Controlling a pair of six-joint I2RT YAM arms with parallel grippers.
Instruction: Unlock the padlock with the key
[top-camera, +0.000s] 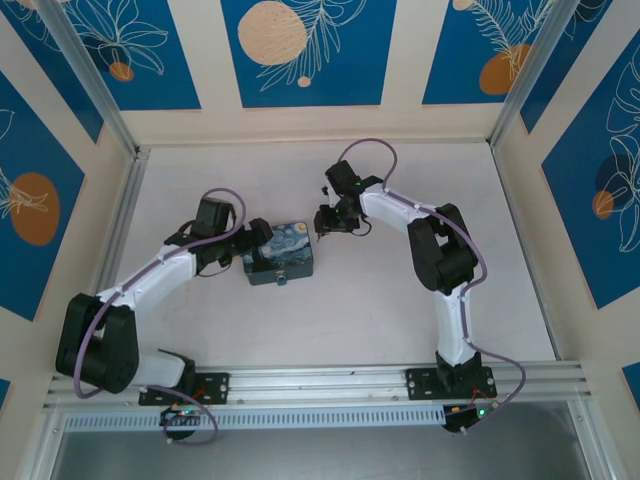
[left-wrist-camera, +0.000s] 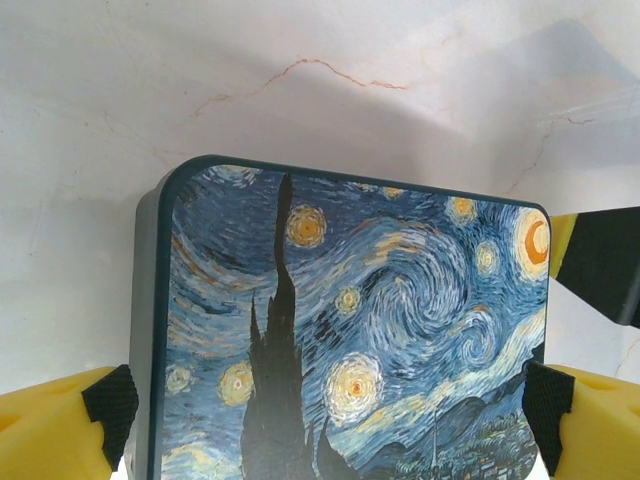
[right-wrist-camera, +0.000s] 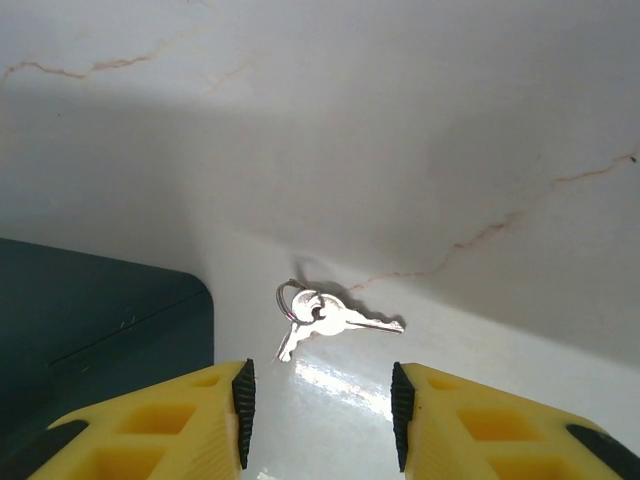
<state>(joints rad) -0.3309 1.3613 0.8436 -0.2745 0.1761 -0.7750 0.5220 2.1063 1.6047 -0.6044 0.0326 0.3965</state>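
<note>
Silver keys (right-wrist-camera: 335, 315) are lying on the table (right-wrist-camera: 450, 150) beside the tin (right-wrist-camera: 100, 320), just ahead of my partly closed right claw (right-wrist-camera: 318, 400); I am aiming to lower and pinch them. My left claw (left-wrist-camera: 330, 410) is straddling the tin, grip uncertain.

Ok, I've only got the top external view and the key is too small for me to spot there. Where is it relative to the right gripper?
Observer: The right wrist view shows the key, one of two on a small ring, lying flat on the table just ahead of the right gripper.
Operator: Is it gripped?
Observer: No. The yellow fingers stand apart with nothing between them.
Operator: And the left arm?
Observer: In the left wrist view, the left gripper straddles the painted tin, but whether its black pads are gripping it is uncertain.
</note>
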